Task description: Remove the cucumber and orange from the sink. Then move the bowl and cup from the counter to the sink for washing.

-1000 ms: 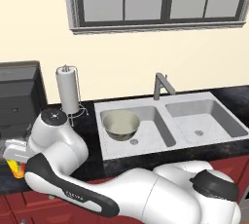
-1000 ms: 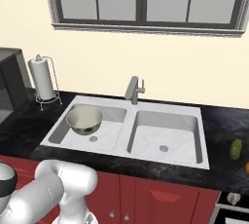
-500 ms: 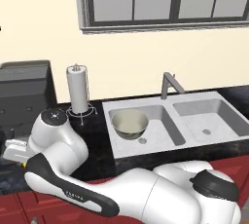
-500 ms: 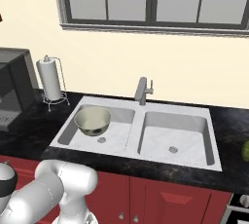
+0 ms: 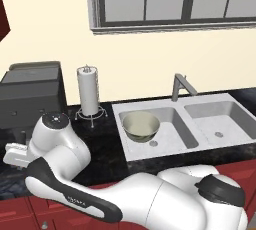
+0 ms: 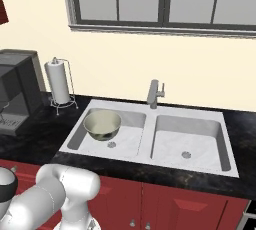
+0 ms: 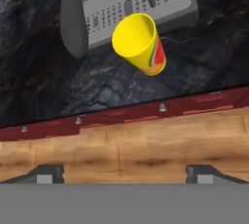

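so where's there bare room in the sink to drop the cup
The right basin of the sink is bare around its drain. The left basin is crowded at its back by the bowl; only the front strip near its drain and the right side are free. The cup stands on the counter.

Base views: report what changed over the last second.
The base moved left, so the whole scene slid right in both views. No object itself moved, and nothing was grasped or released. The bowl stays in the sink's left basin, the cup sits on the counter, and the gripper's jaws stay open.
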